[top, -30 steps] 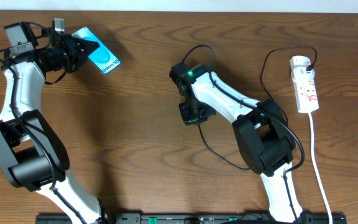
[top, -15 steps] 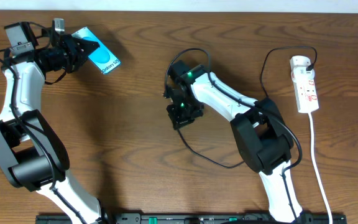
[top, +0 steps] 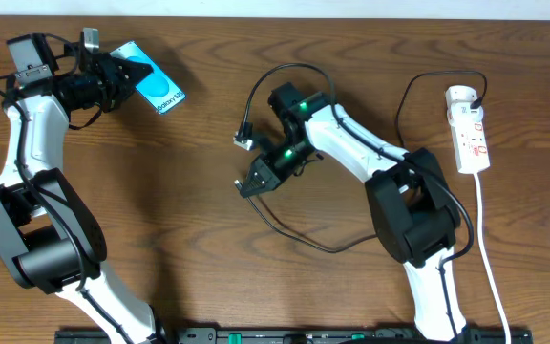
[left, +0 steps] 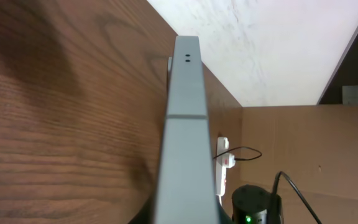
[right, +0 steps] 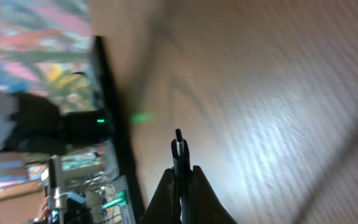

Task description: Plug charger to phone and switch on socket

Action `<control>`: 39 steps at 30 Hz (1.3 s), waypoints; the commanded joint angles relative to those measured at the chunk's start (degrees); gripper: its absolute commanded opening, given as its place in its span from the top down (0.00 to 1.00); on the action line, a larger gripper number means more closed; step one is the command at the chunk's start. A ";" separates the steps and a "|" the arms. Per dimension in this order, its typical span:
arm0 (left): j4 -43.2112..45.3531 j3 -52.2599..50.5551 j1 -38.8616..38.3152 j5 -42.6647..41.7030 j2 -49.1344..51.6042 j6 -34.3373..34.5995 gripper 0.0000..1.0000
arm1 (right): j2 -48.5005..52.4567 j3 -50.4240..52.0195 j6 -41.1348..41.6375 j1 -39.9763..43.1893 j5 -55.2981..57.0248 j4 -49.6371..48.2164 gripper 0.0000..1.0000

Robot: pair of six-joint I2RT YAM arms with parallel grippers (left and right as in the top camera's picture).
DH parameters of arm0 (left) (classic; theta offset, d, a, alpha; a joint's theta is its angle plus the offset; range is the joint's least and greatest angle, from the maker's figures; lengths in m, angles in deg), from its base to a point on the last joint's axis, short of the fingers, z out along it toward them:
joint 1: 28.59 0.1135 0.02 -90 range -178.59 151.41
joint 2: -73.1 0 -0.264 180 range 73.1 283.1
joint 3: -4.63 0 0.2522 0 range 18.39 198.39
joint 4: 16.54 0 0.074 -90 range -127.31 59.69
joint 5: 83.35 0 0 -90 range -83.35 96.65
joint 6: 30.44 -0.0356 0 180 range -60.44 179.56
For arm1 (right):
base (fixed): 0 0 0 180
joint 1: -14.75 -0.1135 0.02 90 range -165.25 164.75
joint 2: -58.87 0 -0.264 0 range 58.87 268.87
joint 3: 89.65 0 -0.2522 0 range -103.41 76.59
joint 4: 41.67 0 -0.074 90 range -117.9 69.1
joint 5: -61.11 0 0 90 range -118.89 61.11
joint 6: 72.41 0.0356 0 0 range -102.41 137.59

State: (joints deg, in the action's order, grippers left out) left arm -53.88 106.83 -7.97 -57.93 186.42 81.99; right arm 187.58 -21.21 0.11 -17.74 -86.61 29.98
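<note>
The phone (top: 157, 86), cyan-blue screen up, is held off the table at the far left by my left gripper (top: 125, 76), which is shut on its edge. In the left wrist view the phone (left: 182, 124) shows edge-on as a grey bar. My right gripper (top: 252, 182) is near the table's middle, shut on the charger (top: 304, 241). Its small plug tip (right: 178, 143) sticks out beyond the closed fingers (right: 199, 186). The black cable trails back in a loop to the white socket (top: 469, 129) at the far right.
The socket's white cord (top: 491, 248) runs down the right side to the front edge. A black cable loop (top: 275, 69) arches over the right wrist. The socket (left: 224, 163) also shows small in the left wrist view. A black rail (top: 285, 335) lines the front edge.
My right gripper has swung left and up with the charger in it, and its wrist has turned. The left arm and the phone have not moved.
</note>
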 commanded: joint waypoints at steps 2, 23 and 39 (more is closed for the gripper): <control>0.61 0.66 0.48 -4.63 -1.42 -0.74 0.93 | -2.14 -0.92 -6.19 1.14 -12.63 -1.42 0.99; 12.59 0.66 -1.53 -25.57 -1.44 10.27 0.93 | -2.14 -0.90 0.87 2.10 -30.14 -17.09 0.99; 15.63 0.66 -8.22 -25.57 -1.44 10.47 0.93 | -2.14 -0.92 21.86 4.07 -31.76 -38.75 0.99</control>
State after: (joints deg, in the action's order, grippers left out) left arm -38.86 106.83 -16.17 -80.88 186.42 92.40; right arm 187.53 -21.28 16.79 -14.90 -116.51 -7.41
